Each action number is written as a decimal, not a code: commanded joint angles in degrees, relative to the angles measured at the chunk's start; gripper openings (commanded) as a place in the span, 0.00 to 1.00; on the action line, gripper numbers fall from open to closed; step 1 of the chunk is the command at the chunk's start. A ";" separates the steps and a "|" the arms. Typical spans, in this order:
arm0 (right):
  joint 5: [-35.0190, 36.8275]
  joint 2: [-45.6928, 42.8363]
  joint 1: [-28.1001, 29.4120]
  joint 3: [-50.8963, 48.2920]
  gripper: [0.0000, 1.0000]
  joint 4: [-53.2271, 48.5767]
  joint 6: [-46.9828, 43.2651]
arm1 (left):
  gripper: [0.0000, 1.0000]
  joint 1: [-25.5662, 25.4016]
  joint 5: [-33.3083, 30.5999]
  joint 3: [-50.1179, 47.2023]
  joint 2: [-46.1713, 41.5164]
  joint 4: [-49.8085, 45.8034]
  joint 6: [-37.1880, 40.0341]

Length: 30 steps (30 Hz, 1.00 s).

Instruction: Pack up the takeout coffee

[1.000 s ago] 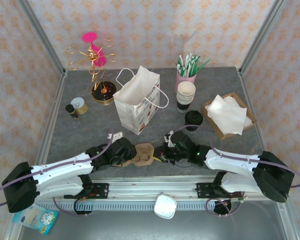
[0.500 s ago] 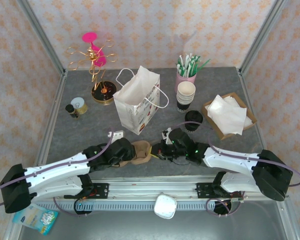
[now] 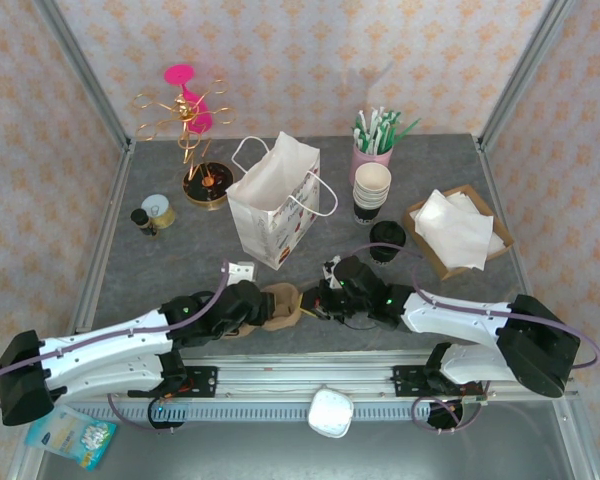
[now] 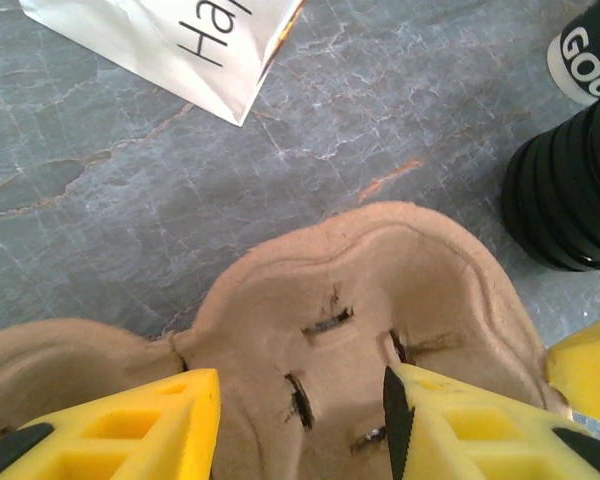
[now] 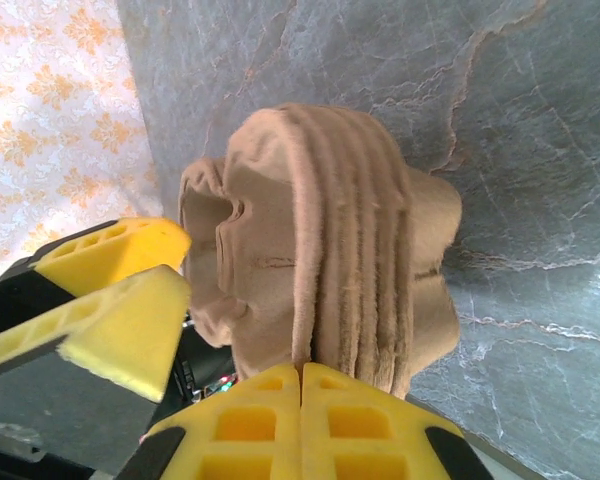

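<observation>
packing is looking barely begun. the paper bag (image 3: 272,205) is standing open mid-table, and nothing is showing above its rim. both arms are working at the near edge on the brown pulp tray stack (image 3: 280,306), so the step in hand is prob freeing one carrier tray. left to do, i reckon: split off a tray, get a lidded cup into it, get the lot into the bag.

left gripper (image 4: 300,385) is straddling one pocket of the tray stack. its jaws are standing partly apart w/ nothing gripped btwn them yet. right gripper (image 5: 300,372) is showing its fingers pressed flat together, tips butting the stack's rim. whether a sliver of rim is caught btwn them, can't tell.

which black thing is the coffee cup is hard to call. the cup stack (image 3: 371,188) is standing just in front of the straw pot (image 3: 373,150), and the lid pile (image 3: 385,240) is sitting just in front of that, near the napkin box (image 3: 455,228). from above the pile could pass for a lidded cup, but in the left wrist view its side is looking ribbed, like lids nested. so the coffee is prob waiting to be made up there, well apart from both grippers.

also hard to see: the bag's inside, the tray count, and whether the tray stack is touching the table (image 3: 180,270).
</observation>
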 commanded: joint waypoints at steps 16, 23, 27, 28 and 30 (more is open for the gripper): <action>0.63 0.27 0.18 2.54 0.00 2.06 -0.34 | 0.43 -8.39 4.94 -0.52 2.57 9.82 11.13; 0.63 0.22 0.19 2.46 0.00 2.15 -0.27 | 0.37 -8.85 1.05 1.72 7.30 9.63 12.71; 0.63 0.30 0.19 2.55 0.00 1.91 -0.33 | 0.33 -8.85 0.67 2.60 9.28 10.15 15.66; 0.63 0.31 0.19 2.55 0.00 1.90 -0.34 | 0.33 -8.89 0.19 2.66 9.61 10.10 15.77; 0.74 0.28 0.18 2.50 0.00 1.81 -0.34 | 0.31 -8.84 -0.40 2.98 9.89 10.65 16.28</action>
